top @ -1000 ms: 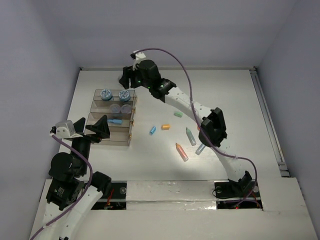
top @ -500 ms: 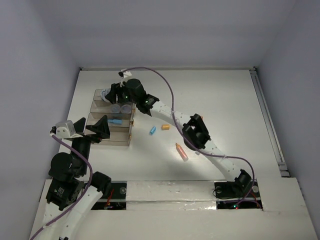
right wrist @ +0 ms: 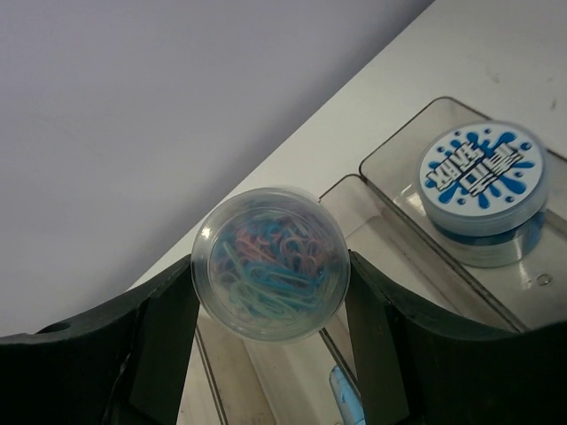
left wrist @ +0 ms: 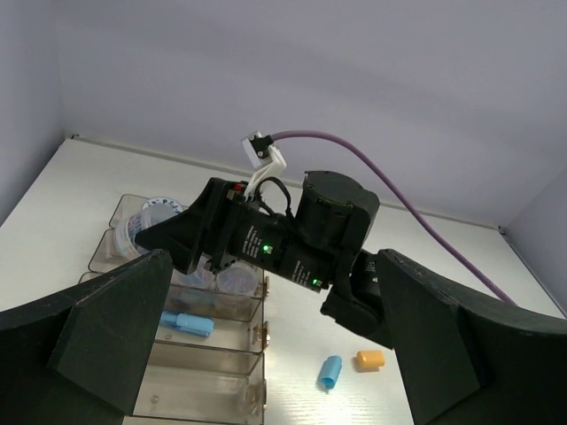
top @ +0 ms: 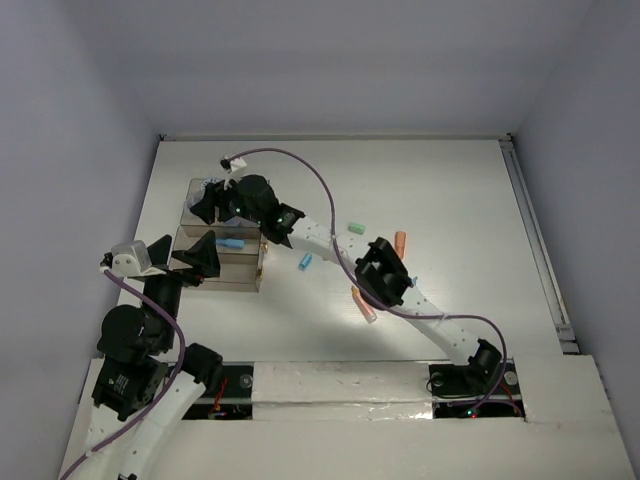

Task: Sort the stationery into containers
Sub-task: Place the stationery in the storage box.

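Observation:
My right gripper (right wrist: 271, 266) is shut on a clear round jar of coloured paper clips (right wrist: 271, 263) and holds it above the left end of the stepped brown-tinted trays (right wrist: 383, 152). In the top view the right gripper (top: 203, 207) hangs over the trays (top: 240, 276). A blue-patterned jar (right wrist: 483, 181) sits in the back tray. A blue marker (top: 230, 243) lies in a middle tray. My left gripper (top: 185, 255) is open and empty over the trays' front left corner. The left wrist view shows two more jars (left wrist: 237, 280) under the right arm.
Loose on the table right of the trays lie a blue cap (top: 306, 262), a green piece (top: 354, 228), an orange marker (top: 400, 241) and a pink-orange marker (top: 364, 305). The left wrist view shows an orange cap (left wrist: 369, 359). The right arm's forearm spans the table's middle.
My right gripper has moved left and nearer with the jar, from behind the trays to over their left end. The left arm has not moved.

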### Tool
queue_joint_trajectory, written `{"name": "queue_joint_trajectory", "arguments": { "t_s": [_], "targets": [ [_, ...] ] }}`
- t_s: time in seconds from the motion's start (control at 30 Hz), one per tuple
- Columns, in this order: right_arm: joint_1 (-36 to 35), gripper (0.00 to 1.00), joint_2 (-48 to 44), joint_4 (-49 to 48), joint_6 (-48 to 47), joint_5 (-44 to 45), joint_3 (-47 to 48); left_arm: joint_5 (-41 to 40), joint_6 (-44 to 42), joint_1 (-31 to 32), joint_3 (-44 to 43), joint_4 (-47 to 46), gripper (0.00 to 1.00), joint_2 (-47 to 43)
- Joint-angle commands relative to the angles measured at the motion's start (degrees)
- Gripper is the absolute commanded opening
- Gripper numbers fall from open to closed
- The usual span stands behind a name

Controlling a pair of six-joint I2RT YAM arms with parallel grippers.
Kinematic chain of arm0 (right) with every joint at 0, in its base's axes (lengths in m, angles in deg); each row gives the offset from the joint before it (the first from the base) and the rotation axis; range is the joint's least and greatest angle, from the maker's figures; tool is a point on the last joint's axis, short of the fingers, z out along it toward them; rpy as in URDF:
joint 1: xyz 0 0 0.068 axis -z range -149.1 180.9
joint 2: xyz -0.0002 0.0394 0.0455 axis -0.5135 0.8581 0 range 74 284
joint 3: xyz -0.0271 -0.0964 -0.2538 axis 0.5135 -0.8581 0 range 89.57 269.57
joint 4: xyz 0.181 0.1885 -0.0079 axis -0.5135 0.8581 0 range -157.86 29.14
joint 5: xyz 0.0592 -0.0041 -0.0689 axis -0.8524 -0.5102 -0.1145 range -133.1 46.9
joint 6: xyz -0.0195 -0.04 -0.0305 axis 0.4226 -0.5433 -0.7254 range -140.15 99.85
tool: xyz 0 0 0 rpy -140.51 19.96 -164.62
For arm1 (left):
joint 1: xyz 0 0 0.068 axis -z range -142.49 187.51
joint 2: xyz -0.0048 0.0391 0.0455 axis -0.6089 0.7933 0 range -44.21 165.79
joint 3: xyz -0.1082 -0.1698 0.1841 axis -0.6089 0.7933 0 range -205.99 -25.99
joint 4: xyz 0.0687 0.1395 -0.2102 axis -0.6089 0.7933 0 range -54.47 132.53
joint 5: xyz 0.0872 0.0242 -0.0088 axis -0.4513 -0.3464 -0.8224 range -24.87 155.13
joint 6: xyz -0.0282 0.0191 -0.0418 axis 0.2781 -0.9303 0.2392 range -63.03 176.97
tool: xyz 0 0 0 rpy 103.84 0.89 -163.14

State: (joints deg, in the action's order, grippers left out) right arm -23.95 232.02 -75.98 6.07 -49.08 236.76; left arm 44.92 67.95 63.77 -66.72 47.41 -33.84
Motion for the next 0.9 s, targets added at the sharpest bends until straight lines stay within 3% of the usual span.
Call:
{"name": "queue_joint_trajectory", "arguments": {
  "t_s": [0.0, 0.43, 0.87],
  "targets": [
    [-0.4, 0.43, 1.2, -5.0, 1.0, 0.7, 3.0, 0.4, -0.2, 0.3, 0.3, -2.5, 0.99, -0.7],
    [-0.4, 0.44, 2.6, -4.8, 1.5, 4.3, 2.7, 0.3, -0.3, 0.3, 0.4, -2.4, 0.99, -1.4],
    [-0.4, 0.51, 1.2, -4.2, 2.2, 4.0, 0.3, 0.3, -0.3, 0.3, 0.4, -2.4, 0.99, -1.8]
  ]
}}
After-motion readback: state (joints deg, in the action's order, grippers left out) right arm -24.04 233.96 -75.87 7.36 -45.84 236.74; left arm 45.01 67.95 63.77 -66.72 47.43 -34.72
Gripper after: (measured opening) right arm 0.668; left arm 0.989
